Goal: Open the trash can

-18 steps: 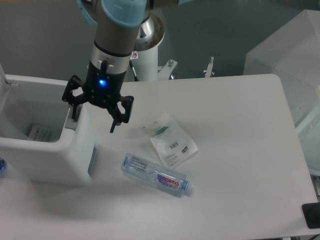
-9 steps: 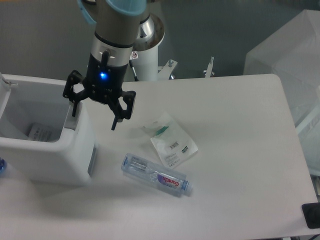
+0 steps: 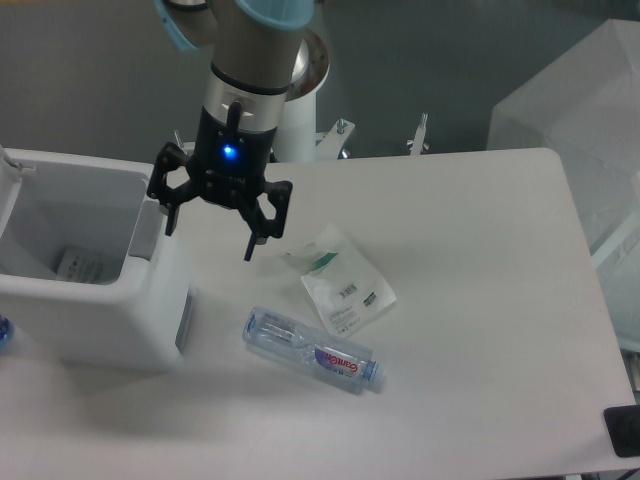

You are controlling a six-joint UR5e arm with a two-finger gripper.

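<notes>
At the desk's left edge stands the large white boxy plastic trash can (image 3: 95, 310), its top open, a small packet visible inside. Just above its right rim hangs the black two-finger claw (image 3: 213, 228), fingers spread, holding nothing, near a clear plastic bottle (image 3: 312, 351)

You have one fixed camera, set high at the near edge of the white rounded table (image 3: 470, 300), looking down and away toward the grey far wall; it frames the tabletop at middling range, left side cropped.
</notes>
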